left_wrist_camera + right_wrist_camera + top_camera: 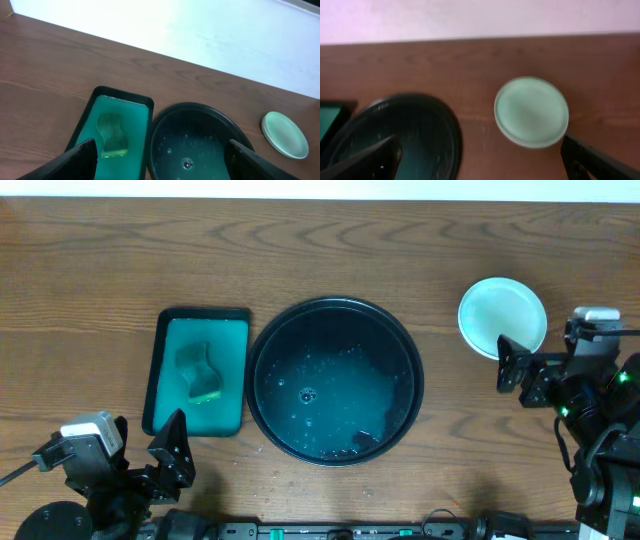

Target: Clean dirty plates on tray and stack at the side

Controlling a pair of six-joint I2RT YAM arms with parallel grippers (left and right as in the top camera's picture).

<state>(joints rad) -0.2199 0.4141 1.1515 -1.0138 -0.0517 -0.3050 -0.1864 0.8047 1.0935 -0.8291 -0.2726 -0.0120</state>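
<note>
The large round black tray (335, 380) sits mid-table with wet teal film and no plate on it; it also shows in the left wrist view (200, 140) and the right wrist view (395, 135). The pale mint plates (502, 317) lie stacked on the table to its right, also in the left wrist view (285, 135) and the right wrist view (531, 111). My left gripper (172, 455) is open and empty near the front left edge. My right gripper (512, 365) is open and empty just in front of the plate stack.
A rectangular green tray with black rim (197, 371) stands left of the round tray and holds a sponge (200, 372). A white wall edge runs along the table's far side.
</note>
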